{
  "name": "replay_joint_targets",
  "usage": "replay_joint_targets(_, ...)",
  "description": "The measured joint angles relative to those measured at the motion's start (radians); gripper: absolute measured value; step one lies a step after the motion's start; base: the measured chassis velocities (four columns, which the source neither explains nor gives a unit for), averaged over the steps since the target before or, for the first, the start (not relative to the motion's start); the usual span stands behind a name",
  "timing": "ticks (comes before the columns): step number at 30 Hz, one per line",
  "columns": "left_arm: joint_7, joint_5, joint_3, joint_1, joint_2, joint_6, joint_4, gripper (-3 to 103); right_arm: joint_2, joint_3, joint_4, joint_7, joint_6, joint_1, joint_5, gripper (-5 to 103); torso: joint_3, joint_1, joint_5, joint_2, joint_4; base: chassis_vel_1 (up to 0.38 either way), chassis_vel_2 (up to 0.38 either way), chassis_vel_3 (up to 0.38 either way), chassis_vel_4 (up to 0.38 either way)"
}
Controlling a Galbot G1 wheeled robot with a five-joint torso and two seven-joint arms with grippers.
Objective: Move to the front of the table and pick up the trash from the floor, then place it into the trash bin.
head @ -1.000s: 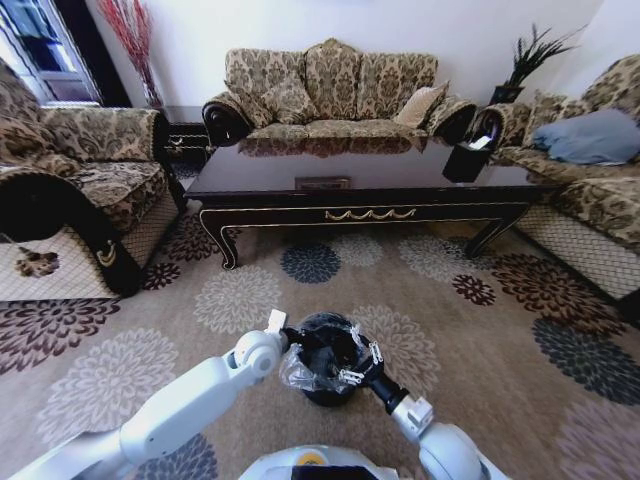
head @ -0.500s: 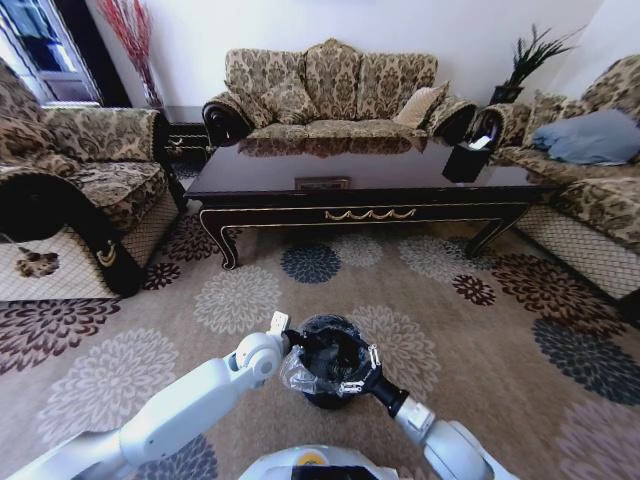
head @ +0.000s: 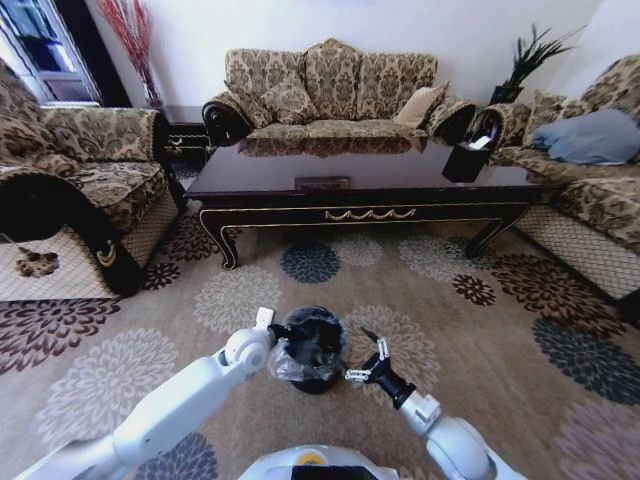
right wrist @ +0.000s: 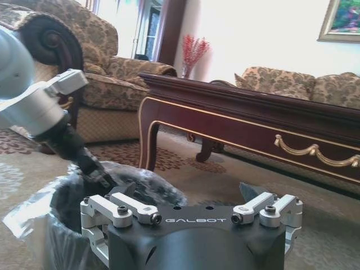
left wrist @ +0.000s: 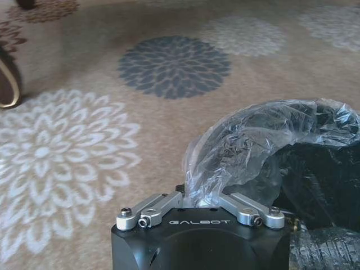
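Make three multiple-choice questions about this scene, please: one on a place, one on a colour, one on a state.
1. Where is the trash bin? A on an armchair B on the carpet C on a sofa
2. Its colour? A white B black C red
3. The right gripper's jaws? A open, empty B shut on paper C shut on the bin
Answers: B, it stands on carpet before the table, the left gripper holding its bag; B, black body; A, jaws apart beside it.

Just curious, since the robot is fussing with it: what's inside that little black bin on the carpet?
The trash bin shows a crinkly plastic liner and a dark interior. The left gripper pinches the liner; anything at the bottom is hidden.
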Motion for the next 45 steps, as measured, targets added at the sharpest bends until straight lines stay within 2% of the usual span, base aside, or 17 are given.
replay_joint_targets(8,0.007,-0.011,-0.126,0.028,0.0,-0.015,0.057,3,0.009,-0.001,-0.019,0.001,0.001,-0.002,0.002,100,0.0,0.0,0.0003,0.0,0.0001,0.0,0.0,0.0,0.0)
replay_joint_targets(22,0.0,-0.015,-0.168,0.062,-0.004,-0.016,0.056,2,0.012,-0.003,-0.04,-0.002,0.01,-0.018,-0.013,100,0.0,0.0,0.0001,0.0,0.0004,0.0,0.0,0.0,0.0)
replay_joint_targets(26,0.003,-0.024,-0.18,0.054,0.003,-0.029,0.018,23,0.013,-0.004,-0.041,-0.005,0.013,-0.021,-0.016,100,0.0,0.0,0.0004,0.0,0.0003,0.0,0.0,0.0,0.0)
replay_joint_targets(29,0.023,-0.009,-0.191,0.051,0.002,-0.042,0.001,28,0.014,-0.003,-0.041,-0.005,0.015,-0.023,-0.017,100,0.0,0.0,0.0002,0.0,0.0004,0.0,0.0,0.0,0.0)
replay_joint_targets(31,0.039,0.007,-0.193,0.047,0.003,-0.059,-0.007,39,0.014,-0.003,-0.041,-0.006,0.015,-0.027,-0.019,100,0.0,0.0,0.0002,0.0,0.0003,0.0,0.0,0.0,0.0)
replay_joint_targets(32,0.039,0.007,-0.193,0.047,0.003,-0.059,-0.007,39,0.014,-0.003,-0.041,-0.006,0.015,-0.027,-0.019,100,0.0,0.0,0.0002,0.0,0.0003,0.0,0.0,0.0,0.0)
replay_joint_targets(35,0.055,0.019,-0.216,0.047,0.01,-0.096,-0.054,56,0.016,0.001,-0.039,-0.004,0.018,-0.039,-0.026,100,0.0,0.0,0.0002,0.0,-0.0001,0.0,0.0,0.0,0.0)
replay_joint_targets(36,0.055,0.019,-0.216,0.047,0.01,-0.096,-0.054,56,0.016,0.001,-0.039,-0.004,0.018,-0.039,-0.026,100,0.0,0.0,0.0002,0.0,-0.0001,0.0,0.0,0.0,0.0)
replay_joint_targets(37,0.055,0.012,-0.223,0.055,0.022,-0.1,-0.074,61,0.017,0.002,-0.036,-0.002,0.018,-0.041,-0.023,100,0.0,0.0,0.0004,0.0,0.0,0.0,0.0,0.0,0.0)
replay_joint_targets(38,0.055,0.006,-0.229,0.067,0.034,-0.103,-0.096,61,0.017,0.003,-0.033,0.0,0.017,-0.041,-0.019,100,0.0,0.0,0.0003,0.0,0.0,0.0,0.0,0.0,0.0)
replay_joint_targets(40,0.055,0.013,-0.253,0.107,0.051,-0.11,-0.127,72,0.018,0.01,-0.029,0.003,0.014,-0.039,-0.014,100,0.0,0.0,0.0002,0.0,0.0002,0.0,0.0,0.0,0.0)
replay_joint_targets(41,0.055,0.013,-0.253,0.107,0.051,-0.11,-0.127,72,0.018,0.01,-0.029,0.003,0.014,-0.039,-0.014,100,0.0,0.0,0.0002,0.0,0.0002,0.0,0.0,0.0,0.0)
replay_joint_targets(42,0.055,0.019,-0.272,0.132,0.057,-0.113,-0.146,77,0.019,0.015,-0.028,0.01,0.013,-0.034,-0.008,100,0.0,0.0,0.0002,0.0,0.0004,0.0,0.0,0.0,0.0)
replay_joint_targets(44,0.061,0.068,-0.323,0.197,0.066,-0.142,-0.185,89,0.03,0.033,-0.023,0.035,0.003,-0.025,0.023,100,0.0,0.0,0.0001,0.0,0.0005,0.0,0.0,0.0,0.0)
replay_joint_targets(45,0.069,0.1,-0.348,0.224,0.072,-0.161,-0.198,89,0.038,0.043,-0.019,0.048,0.0,-0.025,0.04,100,0.0,0.0,0.0001,0.0,0.0004,0.0,0.0,0.0,0.0)
